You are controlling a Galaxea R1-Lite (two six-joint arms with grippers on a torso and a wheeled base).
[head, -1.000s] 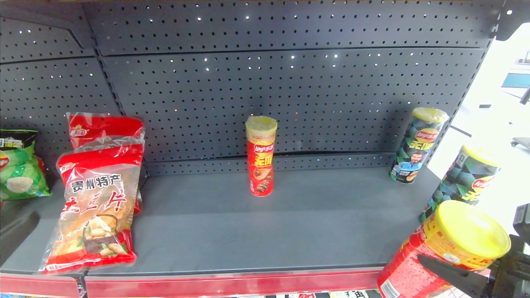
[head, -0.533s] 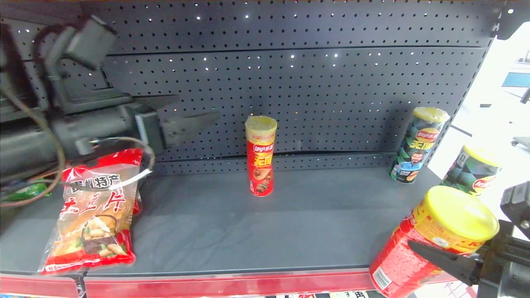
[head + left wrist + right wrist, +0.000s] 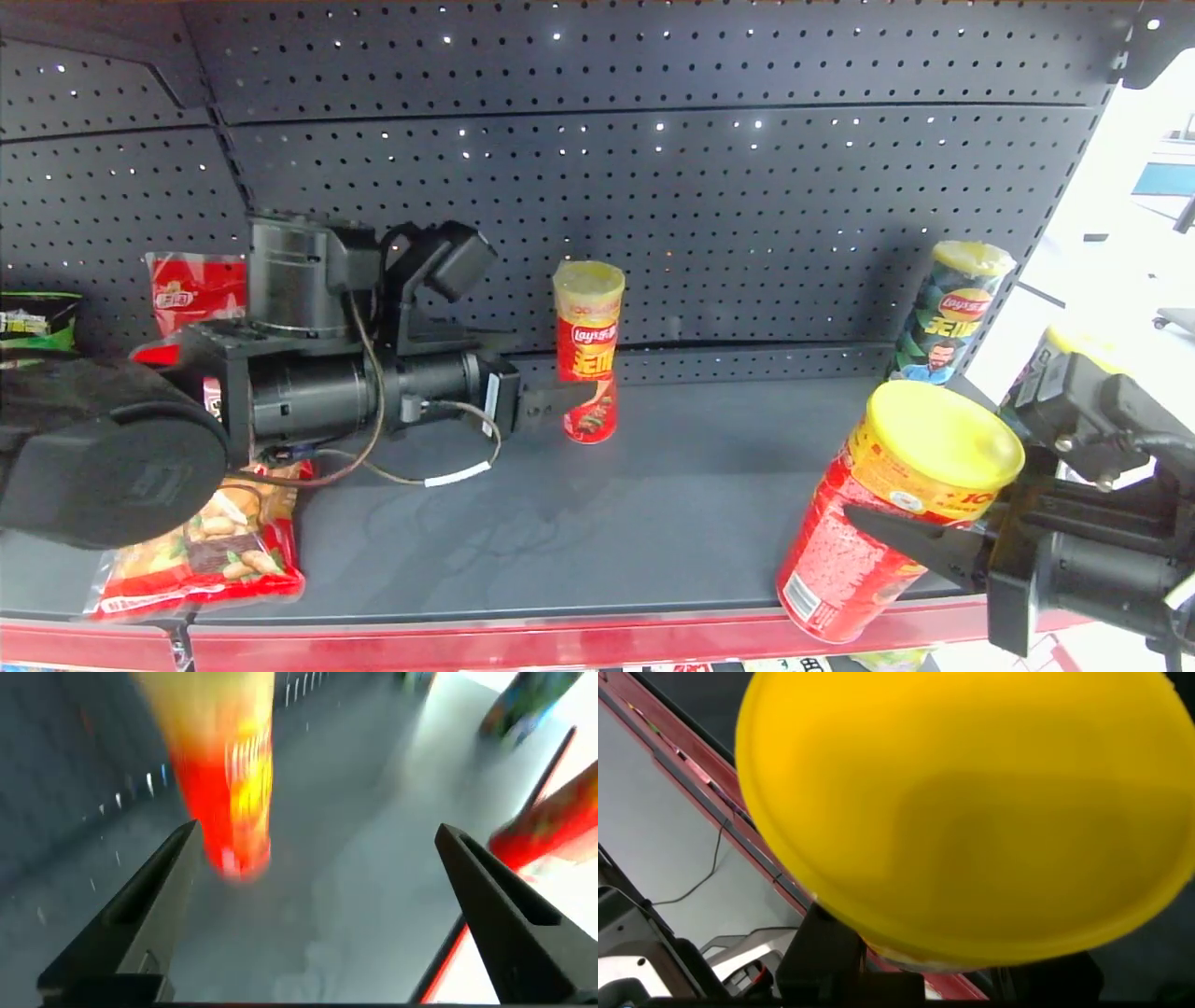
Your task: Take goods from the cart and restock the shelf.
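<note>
You have two red cans to count. One stands upright on the shelf (image 3: pixel 653 504), at the middle of its back edge against the pegboard wall (image 3: pixel 747 205): call it the standing red can (image 3: pixel 588 350). The other, the held red can (image 3: pixel 840 560), carries a yellow lid and is tilted over the shelf's front right corner, its base overlapping the red front strip (image 3: pixel 467 644). Your right claw (image 3: pixel 887 523) is clamped on this can, one dark finger lying across its side just under the lid; in the right wrist view the yellow lid (image 3: pixel 971 812) fills most of the frame. Your left claw (image 3: pixel 560 403) is level with the standing red can, just beside its lower half; whether it touches the can cannot be told. In the left wrist view that claw (image 3: pixel 313 924) has its two fingers (image 3: pixel 131 924) spread wide apart with nothing between them, and the standing can shows blurred beyond them. One dark patterned can (image 3: pixel 957 308) with a yellow lid stands in plain sight at the back right corner. There are three bags at the left end: a red bag (image 3: pixel 201 560) at the front left corner, partly under the left arm, a second red bag (image 3: pixel 191 285) upright behind it, and a green bag (image 3: pixel 37 313) at the far left edge.
</note>
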